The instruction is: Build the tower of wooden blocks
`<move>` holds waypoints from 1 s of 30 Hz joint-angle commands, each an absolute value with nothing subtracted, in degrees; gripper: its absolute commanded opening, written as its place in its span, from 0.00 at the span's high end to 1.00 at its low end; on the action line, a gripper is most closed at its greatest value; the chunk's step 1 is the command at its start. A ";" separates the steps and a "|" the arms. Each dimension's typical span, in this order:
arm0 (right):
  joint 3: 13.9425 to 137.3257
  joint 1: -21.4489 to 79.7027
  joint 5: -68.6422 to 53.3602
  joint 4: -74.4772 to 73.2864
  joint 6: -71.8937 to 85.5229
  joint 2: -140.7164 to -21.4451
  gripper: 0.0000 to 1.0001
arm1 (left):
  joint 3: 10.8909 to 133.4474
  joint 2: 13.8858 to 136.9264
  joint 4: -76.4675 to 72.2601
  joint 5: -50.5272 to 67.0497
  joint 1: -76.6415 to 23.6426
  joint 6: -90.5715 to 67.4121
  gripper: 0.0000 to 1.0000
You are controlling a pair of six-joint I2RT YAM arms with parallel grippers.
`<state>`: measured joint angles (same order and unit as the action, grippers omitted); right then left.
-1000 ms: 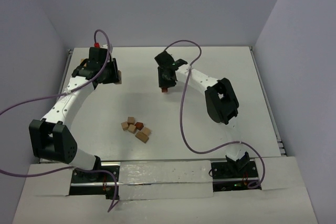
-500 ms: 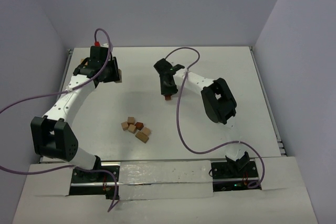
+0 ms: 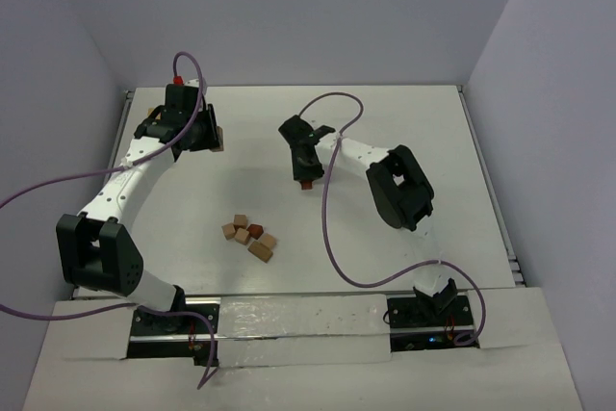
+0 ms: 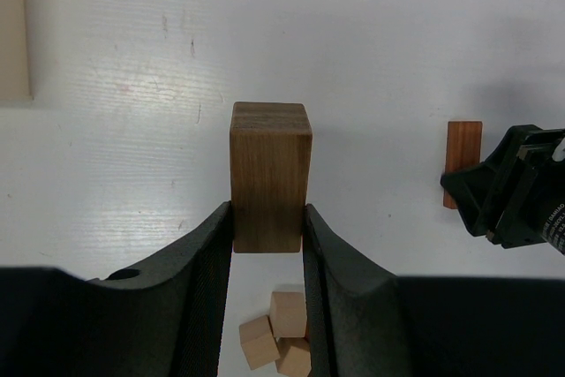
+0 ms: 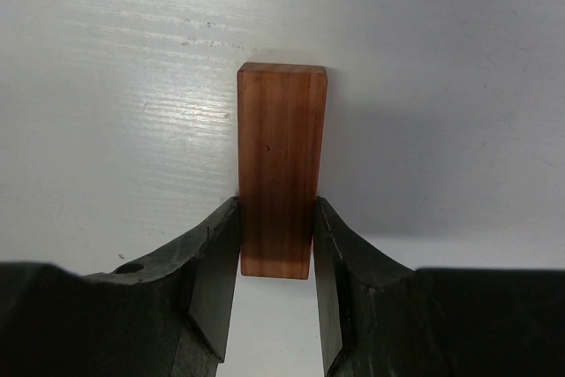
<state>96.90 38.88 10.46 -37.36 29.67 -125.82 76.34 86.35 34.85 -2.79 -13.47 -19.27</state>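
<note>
overhead view of a white table (image 3: 404, 132) with two robot arms. at ten o'clock the left gripper (image 4: 267, 214) is clenched on a dark brown block (image 4: 270, 161), seemingly held above the surface, likely waiting its turn. near the centre the right gripper (image 5: 276, 222) pinches a reddish-brown brick (image 5: 281, 143) by its long sides, low over the table, probably so it can be set down flat as a base. several loose wood blocks (image 3: 249, 238) cluster at seven o'clock. no tower stands yet.

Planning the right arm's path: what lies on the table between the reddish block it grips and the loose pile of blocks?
Nothing; the top view shows bare table between the reddish block and the loose pile.
</note>
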 commanded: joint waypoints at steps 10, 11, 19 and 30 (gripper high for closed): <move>93.10 40.61 8.91 -36.65 32.40 -121.85 0.23 | 78.58 86.37 32.29 -1.79 -13.89 -19.04 1.00; 92.96 40.61 8.76 -36.65 32.50 -121.42 0.17 | 78.76 86.48 32.36 -1.55 -13.89 -18.93 1.00; 94.99 40.38 8.12 -37.97 28.03 -111.65 0.00 | 79.24 85.52 31.26 7.12 -13.89 -13.35 1.00; 80.95 27.59 -4.66 -28.31 18.28 -96.41 0.00 | 83.64 90.35 27.60 12.68 -16.61 -13.18 1.00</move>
